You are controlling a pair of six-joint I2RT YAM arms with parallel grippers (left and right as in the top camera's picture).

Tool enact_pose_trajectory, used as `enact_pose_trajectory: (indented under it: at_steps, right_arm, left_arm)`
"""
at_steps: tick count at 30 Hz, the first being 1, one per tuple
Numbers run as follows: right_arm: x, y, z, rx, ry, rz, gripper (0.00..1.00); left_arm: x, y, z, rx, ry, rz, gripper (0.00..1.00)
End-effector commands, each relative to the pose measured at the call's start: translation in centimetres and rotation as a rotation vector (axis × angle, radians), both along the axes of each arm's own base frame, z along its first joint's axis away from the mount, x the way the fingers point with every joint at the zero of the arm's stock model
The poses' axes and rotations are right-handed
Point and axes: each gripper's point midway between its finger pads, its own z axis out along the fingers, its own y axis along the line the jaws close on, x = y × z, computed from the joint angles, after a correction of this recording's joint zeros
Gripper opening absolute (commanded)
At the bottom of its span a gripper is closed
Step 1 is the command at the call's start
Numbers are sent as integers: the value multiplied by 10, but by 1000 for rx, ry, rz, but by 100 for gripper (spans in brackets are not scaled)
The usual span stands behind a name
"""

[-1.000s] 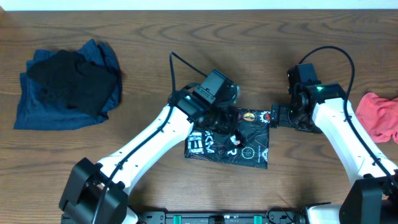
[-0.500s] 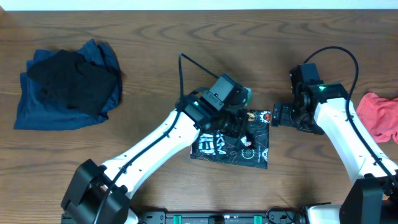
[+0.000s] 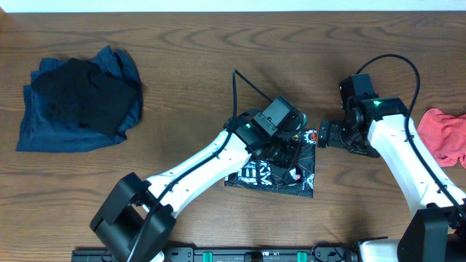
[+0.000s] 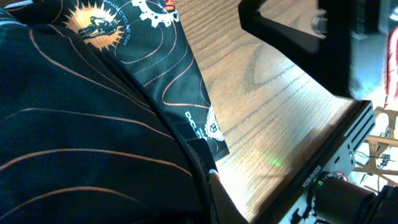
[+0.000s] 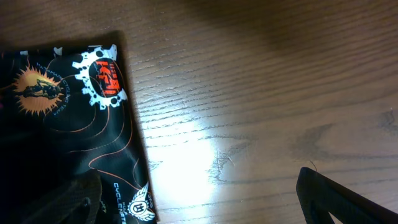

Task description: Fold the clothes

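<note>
The black sports shirt (image 3: 302, 178) with orange contour lines and white print lies folded small at the table's middle. My left gripper (image 3: 287, 151) is over it, shut on a fold of the shirt; the left wrist view shows black cloth (image 4: 93, 124) pressed against the finger (image 4: 211, 186). My right gripper (image 3: 324, 136) is open at the shirt's right edge. In the right wrist view its fingers (image 5: 205, 205) stand wide apart, one over the shirt's printed edge (image 5: 68, 124) and one over bare wood.
A pile of dark blue and black clothes (image 3: 76, 98) lies at the far left. A red cloth (image 3: 444, 135) lies at the right edge. A black rail (image 3: 262, 255) runs along the table's front edge.
My left gripper has moved right across the shirt, carrying the fold with it. The shirt's left edge has shifted right and the bundle is narrower. The right arm has barely moved.
</note>
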Motion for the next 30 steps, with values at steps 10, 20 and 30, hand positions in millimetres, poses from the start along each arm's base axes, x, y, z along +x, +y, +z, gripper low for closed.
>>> enact_pose_trajectory:
  at_steps: [10, 20, 30]
  right_arm:
    - [3, -5, 5, -14, -19, -30, 98]
    - [16, 7, 6, 47, -64, 86, 99]
    - [34, 99, 23, 379, -202, 476, 91]
  left_arm:
    - [13, -18, 4, -61, -51, 1, 27]
    - [44, 26, 30, -26, -152, 58, 43]
    - [83, 115, -4, 153, -52, 287, 43]
